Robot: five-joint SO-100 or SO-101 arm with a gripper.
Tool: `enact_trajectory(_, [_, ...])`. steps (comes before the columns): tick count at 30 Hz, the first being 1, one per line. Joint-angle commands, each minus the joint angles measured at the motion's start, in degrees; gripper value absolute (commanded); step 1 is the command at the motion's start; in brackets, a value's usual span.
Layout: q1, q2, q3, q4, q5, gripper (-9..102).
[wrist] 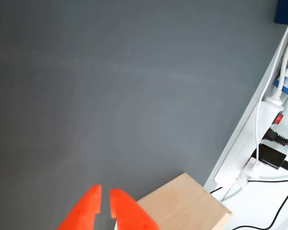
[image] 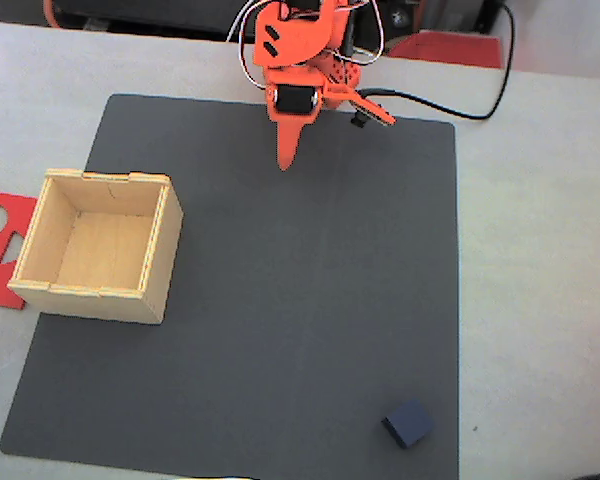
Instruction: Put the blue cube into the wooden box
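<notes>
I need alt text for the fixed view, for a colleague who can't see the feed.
An orange robot arm's gripper points down over the far edge of a dark grey mat, its fingers close together and holding nothing. A pale wooden box, open-topped and empty, sits at the mat's left side, and a small blue cube lies near the mat's bottom right corner.

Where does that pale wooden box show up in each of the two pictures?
Fixed view: the wooden box sits at the left, open top up, on the left edge of the dark mat, beside a red cut-out sheet.
Wrist view: one corner of the box pokes in at the bottom edge, right of the orange fingers.
Shared landmark: the dark mat, under the box in both.
</notes>
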Motion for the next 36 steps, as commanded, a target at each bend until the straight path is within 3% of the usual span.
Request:
enact_trajectory(1, [-2.37,0.70,-0.09,-0.62,-0.79,0])
enact_trajectory(15, [-2.02,0.70,0.18,-2.37,-0.35,2])
enact_trajectory(18, [2.90,0.70,0.18,-6.59,-0.26,16])
enact_trajectory(21, [3.34,-10.63,-2.81,-16.35,-1.93,17])
enact_trajectory(23, [4.75,-30.41,-12.13,-23.99,-1.05,18])
enact_trajectory(25, [7.47,-54.05,-28.65,-26.28,1.49,19])
enact_trajectory(29, [8.70,-88.51,-65.04,-15.91,5.36,21])
enact_trajectory(36, [-0.62,-110.74,-97.73,-5.01,-3.78,23])
